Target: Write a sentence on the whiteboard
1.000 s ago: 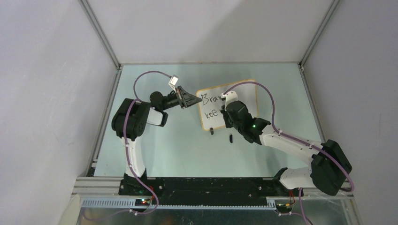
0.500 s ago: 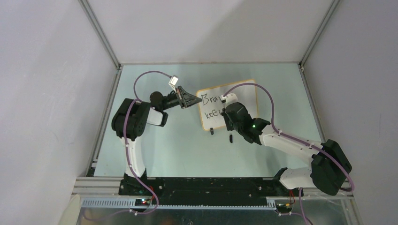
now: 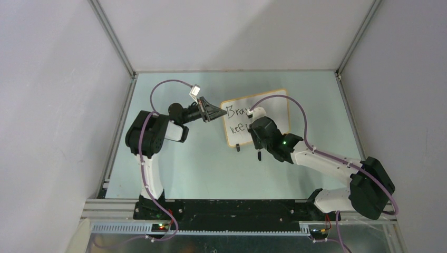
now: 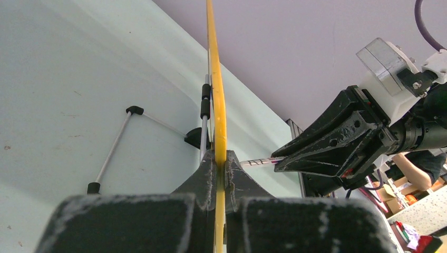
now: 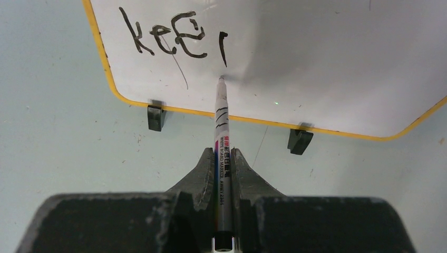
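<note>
The whiteboard (image 3: 271, 108) stands tilted at the middle of the table, white with an orange-yellow frame. My left gripper (image 3: 219, 113) is shut on its left edge, and the left wrist view shows the frame (image 4: 216, 95) pinched between the jaws of that gripper (image 4: 221, 161). My right gripper (image 5: 223, 158) is shut on a whiteboard marker (image 5: 221, 121) whose tip touches the board (image 5: 316, 63) low down. The sentence (image 5: 174, 39) reads "kee" plus one vertical stroke there. From above, "Bra" (image 3: 234, 112) shows on the upper line, with the rest under my right wrist (image 3: 253, 129).
Two black clip feet (image 5: 154, 117) (image 5: 299, 140) sit under the board's lower edge. A thin wire prop (image 4: 113, 150) stretches behind the board on the pale green table (image 3: 184, 163). Grey walls and aluminium rails (image 3: 118, 132) enclose the table.
My right wrist has slid a little toward the board's lower edge, uncovering more of the lower line. The left arm and the board have not moved.
</note>
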`<move>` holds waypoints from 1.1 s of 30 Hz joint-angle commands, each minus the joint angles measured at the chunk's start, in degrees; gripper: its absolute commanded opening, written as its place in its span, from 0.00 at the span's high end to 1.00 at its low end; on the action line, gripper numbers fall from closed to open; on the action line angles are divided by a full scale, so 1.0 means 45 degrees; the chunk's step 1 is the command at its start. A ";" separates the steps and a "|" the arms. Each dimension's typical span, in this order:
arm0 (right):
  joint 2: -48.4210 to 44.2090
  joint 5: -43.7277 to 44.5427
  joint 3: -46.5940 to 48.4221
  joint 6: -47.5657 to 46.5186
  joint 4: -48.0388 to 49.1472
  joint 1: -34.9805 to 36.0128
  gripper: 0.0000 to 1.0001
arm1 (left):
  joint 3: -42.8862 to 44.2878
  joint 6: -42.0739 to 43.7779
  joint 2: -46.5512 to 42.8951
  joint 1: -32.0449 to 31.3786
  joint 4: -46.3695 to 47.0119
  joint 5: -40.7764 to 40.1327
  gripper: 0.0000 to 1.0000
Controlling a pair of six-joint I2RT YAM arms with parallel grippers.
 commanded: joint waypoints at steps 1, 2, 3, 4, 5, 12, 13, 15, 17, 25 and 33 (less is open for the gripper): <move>-0.0258 0.0304 0.0268 0.0200 0.0044 0.0095 1.00 | 0.0116 -0.0017 -0.0222 -0.0183 0.0683 0.0487 1.00; -0.0320 0.0321 0.0269 0.0171 0.0120 0.0088 1.00 | 0.0122 -0.0017 -0.0221 -0.0181 0.0683 0.0489 1.00; -0.0376 0.0358 0.0260 0.0153 0.0163 0.0088 1.00 | 0.0136 -0.0017 -0.0212 -0.0181 0.0683 0.0489 1.00; -0.0496 0.0377 0.0268 0.0040 0.0316 0.0075 1.00 | 0.0142 -0.0017 -0.0209 -0.0185 0.0683 0.0490 1.00; -0.0561 0.0386 0.0269 0.0000 0.0387 0.0071 1.00 | 0.0146 -0.0017 -0.0205 -0.0183 0.0683 0.0490 1.00; -0.0645 0.0295 0.0535 -0.0199 0.0928 -0.0113 1.00 | 0.0147 -0.0017 -0.0235 -0.0187 0.0683 0.0491 1.00; -0.0543 0.0322 0.0578 -0.0226 0.0947 -0.0128 1.00 | 0.0147 -0.0027 -0.0228 -0.0184 0.0683 0.0500 1.00; -0.0399 0.0340 0.0702 -0.0261 0.1005 -0.0137 1.00 | 0.0147 -0.0036 -0.0222 -0.0191 0.0683 0.0493 1.00; -0.0242 0.0360 0.0793 -0.0292 0.1064 -0.0153 1.00 | 0.0147 -0.0022 -0.0224 -0.0182 0.0683 0.0507 1.00; 0.0060 0.0450 0.0955 -0.0369 0.1319 -0.0268 1.00 | 0.0167 -0.0037 -0.0202 -0.0192 0.0688 0.0525 1.00; 0.0240 0.0420 0.1010 -0.0385 0.1412 -0.0366 1.00 | 0.0167 -0.0037 -0.0202 -0.0182 0.0678 0.0512 1.00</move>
